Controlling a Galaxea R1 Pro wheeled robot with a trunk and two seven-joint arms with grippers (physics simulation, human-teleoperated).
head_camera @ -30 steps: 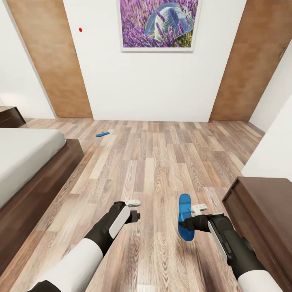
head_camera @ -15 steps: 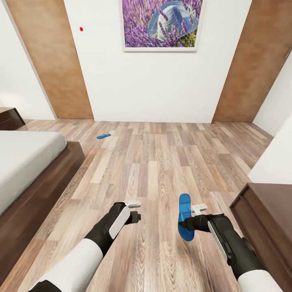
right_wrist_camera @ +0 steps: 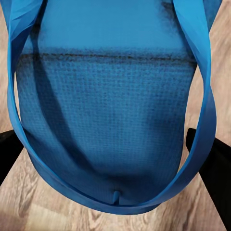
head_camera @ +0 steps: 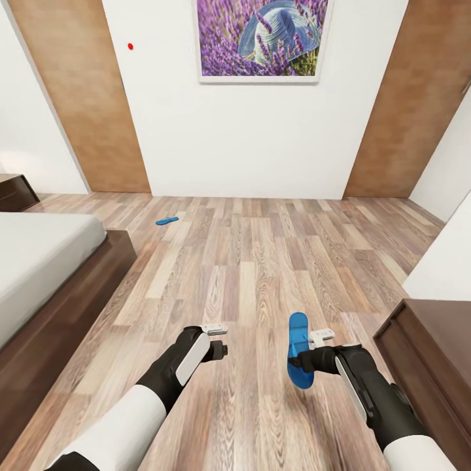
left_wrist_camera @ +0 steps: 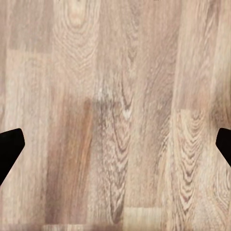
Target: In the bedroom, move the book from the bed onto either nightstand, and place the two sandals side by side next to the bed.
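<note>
Bed (head_camera: pixel 39 261) is sitting at nine o'clock, one sandal (head_camera: pixel 166 220) is lying at eleven, right gripper (head_camera: pixel 307 356) is pinching the other (head_camera: pixel 297 350), likely light and floppy, by its edge; left gripper (head_camera: pixel 219 340) is hanging spread, empty.

Both my arms reach forward, low. Left gripper (head_camera: pixel 218 329) at 7 o'clock, jaws apart, holding nothing. Right gripper (head_camera: pixel 313 340) at 5 o'clock, clamped on a blue sandal (head_camera: pixel 297 350).
</note>
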